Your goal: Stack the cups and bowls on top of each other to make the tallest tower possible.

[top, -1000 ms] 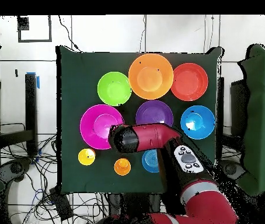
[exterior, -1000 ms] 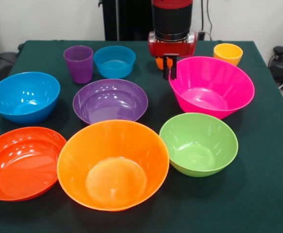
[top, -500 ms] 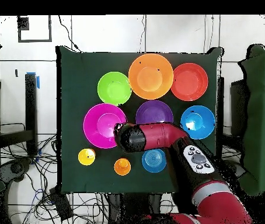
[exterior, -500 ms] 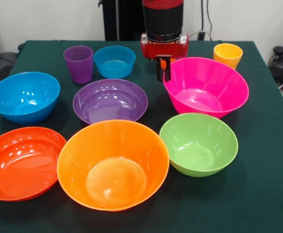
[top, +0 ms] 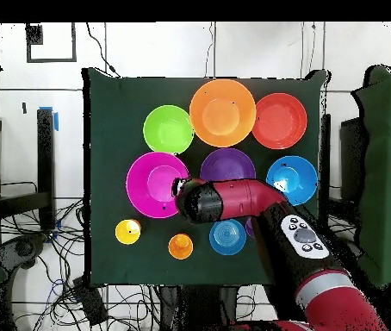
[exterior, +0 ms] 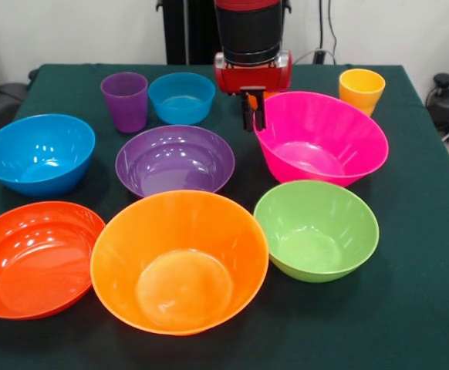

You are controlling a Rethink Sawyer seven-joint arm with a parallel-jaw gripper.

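Gripper (exterior: 253, 116) seen closed on rim of large pink bowl (exterior: 325, 142), which is tilted. Slip judged likely if dragged; green bowl (exterior: 317, 230) could be struck.

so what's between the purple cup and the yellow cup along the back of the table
In the front view, between the purple cup and the yellow cup sit the small blue bowl, then the gripper at the pink bowl's rim.
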